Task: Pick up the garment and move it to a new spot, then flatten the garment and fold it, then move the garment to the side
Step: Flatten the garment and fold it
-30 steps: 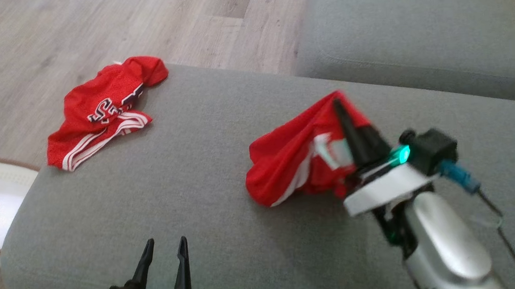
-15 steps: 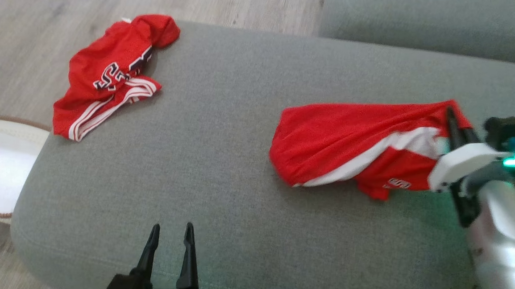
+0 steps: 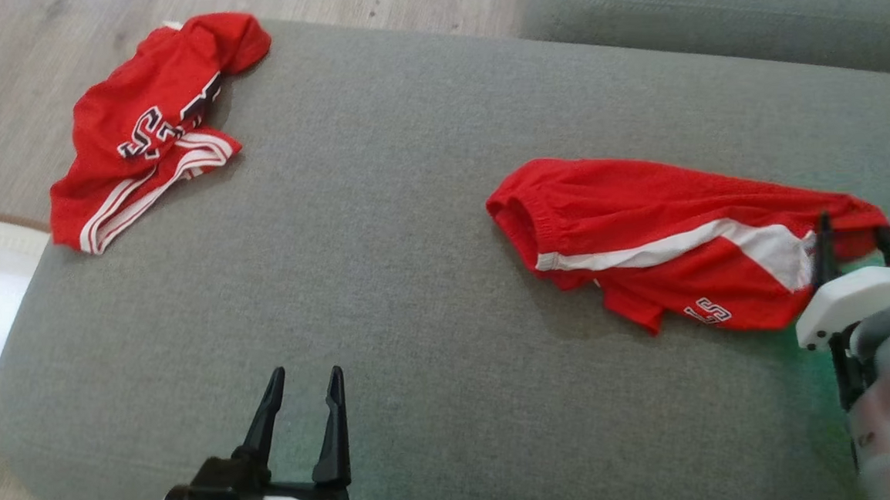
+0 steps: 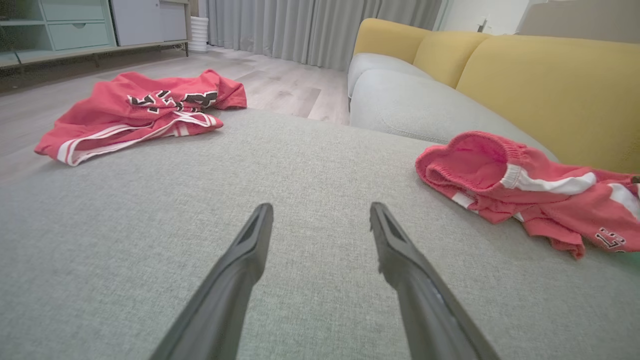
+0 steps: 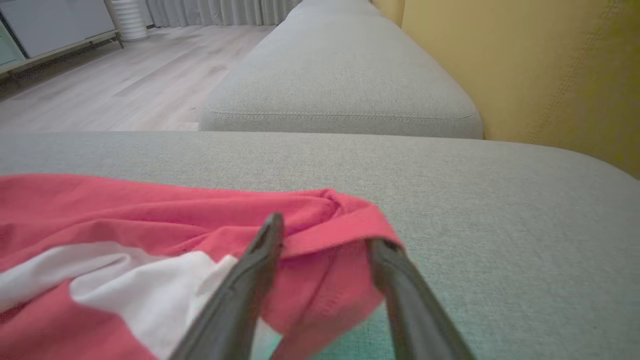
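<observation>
Right wrist view shows the right gripper (image 5: 325,234) with jaws parted astride the hem of the red shorts (image 5: 125,225), not pinching it. The shorts lie stretched across the right of the grey cushion (image 3: 382,231), probably laid there for flattening. Nearer, the left gripper (image 3: 306,373) hovers wide open and empty.

Home living room. Grounds: grey sofa seat cushions (image 4: 310,165) with yellow backrests (image 4: 550,85), pale wood-plank floor (image 4: 285,87), full-length grey curtains (image 4: 325,25), low cabinet with drawers (image 4: 75,30) along far wall, pale ribbed item (image 4: 199,34) beside curtains, possibly a bin.
</observation>
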Controlling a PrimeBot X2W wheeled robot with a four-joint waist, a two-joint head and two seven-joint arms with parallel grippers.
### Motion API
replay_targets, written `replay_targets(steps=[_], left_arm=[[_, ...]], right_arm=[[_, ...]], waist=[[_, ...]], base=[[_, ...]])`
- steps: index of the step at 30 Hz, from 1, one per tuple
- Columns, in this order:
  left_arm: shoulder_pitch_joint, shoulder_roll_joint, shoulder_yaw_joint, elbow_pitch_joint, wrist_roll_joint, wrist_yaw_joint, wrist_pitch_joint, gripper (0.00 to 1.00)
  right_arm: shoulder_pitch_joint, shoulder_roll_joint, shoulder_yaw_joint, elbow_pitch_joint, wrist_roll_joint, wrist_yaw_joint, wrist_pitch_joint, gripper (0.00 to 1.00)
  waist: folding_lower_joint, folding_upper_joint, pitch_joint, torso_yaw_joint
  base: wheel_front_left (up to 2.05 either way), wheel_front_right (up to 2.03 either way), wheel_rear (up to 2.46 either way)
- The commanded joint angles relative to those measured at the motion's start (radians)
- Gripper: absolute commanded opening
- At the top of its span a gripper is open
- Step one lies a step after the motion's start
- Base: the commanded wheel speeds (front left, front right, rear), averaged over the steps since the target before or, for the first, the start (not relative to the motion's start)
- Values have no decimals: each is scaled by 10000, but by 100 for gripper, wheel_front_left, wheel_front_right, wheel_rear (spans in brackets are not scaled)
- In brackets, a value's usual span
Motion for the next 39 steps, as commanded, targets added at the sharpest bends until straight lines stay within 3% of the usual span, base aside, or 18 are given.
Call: replay_targets(steps=[1,14,26,39], left_arm=[[-361,-19,428,-243,86,-36,-97,100],[-72,45,565,-255,108,-88,-97,100],[-7,17,553,-224,98,-126,-97,100],[411,-2,714,-54,-6,-171,-97,100]], right_arm=[[-347,111,321,-359,-55,42,-194,100],[1479,645,1335,-3058,676,42,-206,100],[3901,821,2965,-5547,2138,42,-207,100],[5313,824,3900,-6335,3222,42,-208,100]], waist=[[-1,0,-218,-178],[-1,0,-1078,-891],[-1,0,-1558,-1386],[-1,0,-1822,-1390]], base=[[0,0,0],[0,0,0],[0,0,0],[0,0,0]])
